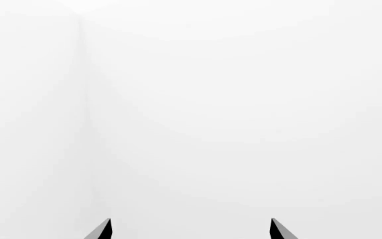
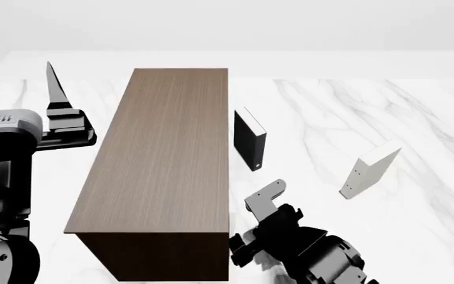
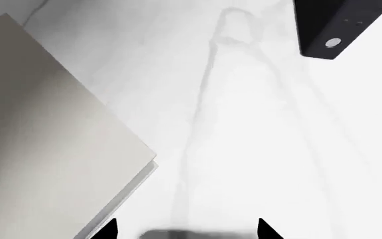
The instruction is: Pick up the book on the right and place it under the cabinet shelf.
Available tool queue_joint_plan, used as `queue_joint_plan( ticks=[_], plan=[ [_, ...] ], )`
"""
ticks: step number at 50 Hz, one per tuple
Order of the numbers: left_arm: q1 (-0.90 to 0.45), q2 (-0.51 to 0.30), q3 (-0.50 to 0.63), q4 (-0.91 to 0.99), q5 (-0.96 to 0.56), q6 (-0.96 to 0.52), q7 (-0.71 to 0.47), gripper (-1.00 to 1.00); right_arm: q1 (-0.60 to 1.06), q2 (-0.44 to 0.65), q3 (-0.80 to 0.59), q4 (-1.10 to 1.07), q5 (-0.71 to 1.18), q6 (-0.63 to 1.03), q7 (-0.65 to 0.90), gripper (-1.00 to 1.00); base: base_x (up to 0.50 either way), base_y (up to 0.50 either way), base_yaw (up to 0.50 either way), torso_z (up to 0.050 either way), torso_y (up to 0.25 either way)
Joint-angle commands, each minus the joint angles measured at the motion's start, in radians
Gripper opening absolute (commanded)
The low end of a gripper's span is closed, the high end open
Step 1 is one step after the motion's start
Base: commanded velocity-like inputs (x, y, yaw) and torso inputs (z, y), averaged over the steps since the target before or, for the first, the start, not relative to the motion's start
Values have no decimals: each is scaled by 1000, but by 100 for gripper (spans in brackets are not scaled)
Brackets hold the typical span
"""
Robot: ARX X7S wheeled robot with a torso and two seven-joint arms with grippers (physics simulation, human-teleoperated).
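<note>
Thin white hardback book (image 2: 369, 171) stands on edge, leaning, well apart from the right tool (image 3: 185, 229) and off to its right in the head view. It shows two dark dots on its narrow side and nothing is gripping it. That tool's tips are spread apart and hold nothing.

Close beside the tool, the right wrist view shows a pale slab with a layered edge (image 3: 51, 144). It is probably a book, though I cannot tell which one. Just ahead of the tool stands a black hardback with white pages (image 2: 249, 139). On the tool's left, near it, runs the long dark-brown wood-grain cabinet shelf (image 2: 164, 171), sitting on the white marble surface (image 2: 416, 118).

The main risk, as I judge it, is the lean. A tip that brushes the white book before both tips straddle it would tip it flat, and it would then be much harder to grip. A careless swing toward it could also clip the black book or the cabinet corner. No gap under the cabinet shows from here, so the placing spot is uncertain.

The left tool (image 1: 191, 229) is spread and empty on the cabinet's far side.
</note>
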Motion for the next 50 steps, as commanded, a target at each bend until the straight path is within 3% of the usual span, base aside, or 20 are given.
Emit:
queue_joint_plan(
  ticks=[1,18,50],
  plan=[
    [1,-2,0,0,-3,2,-3,100,-12,22,-26,-82,175,10,-17,100,0,0,0,0,0],
    [1,-5,2,6,-8,0,-8,100,3,54,20,-77,187,4,33,100,0,0,0,0,0],
    [0,-13,-1,9,-20,-2,-16,100,-21,171,160,-297,210,-72,237,100,0,0,0,0,0]
  ],
)
